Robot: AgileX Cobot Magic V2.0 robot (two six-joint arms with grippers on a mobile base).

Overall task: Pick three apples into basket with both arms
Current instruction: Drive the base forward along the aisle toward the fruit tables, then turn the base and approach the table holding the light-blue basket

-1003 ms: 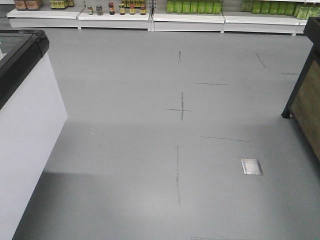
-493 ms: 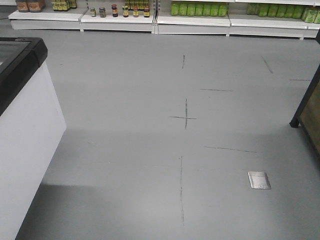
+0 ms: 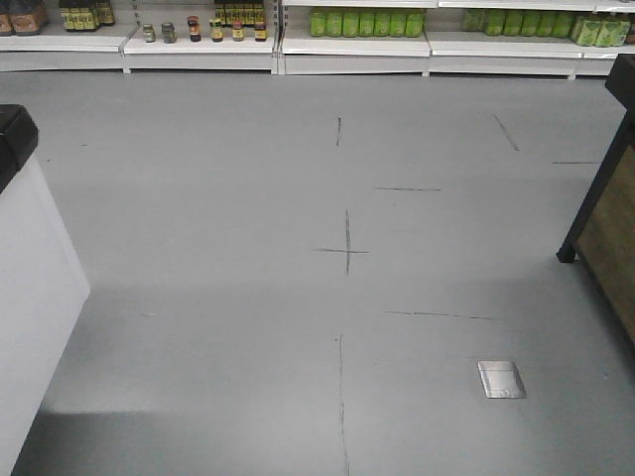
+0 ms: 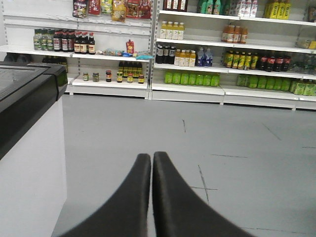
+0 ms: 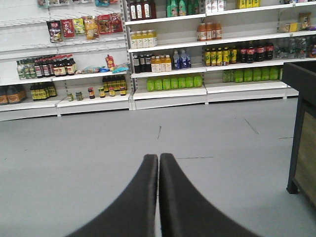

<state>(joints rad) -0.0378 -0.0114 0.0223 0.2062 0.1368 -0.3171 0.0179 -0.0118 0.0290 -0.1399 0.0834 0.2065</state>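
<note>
The apples and the basket are out of view in every frame. My left gripper (image 4: 151, 156) is shut, its two black wedge fingers pressed together with nothing between them, hanging above the grey shop floor. My right gripper (image 5: 158, 157) is shut the same way and holds nothing. Neither arm shows in the front view.
A white chest freezer with a black rim (image 3: 20, 297) (image 4: 29, 94) stands at the left. A dark wooden stand (image 3: 605, 218) (image 5: 301, 133) is at the right. Stocked shelves (image 3: 347, 40) (image 4: 197, 74) (image 5: 168, 64) line the far wall. A metal floor plate (image 3: 501, 379) lies in the grey floor.
The front view has shifted: the freezer has slid further out at the left, the wooden stand has come back in at the right, and the floor marks have moved down the frame.
</note>
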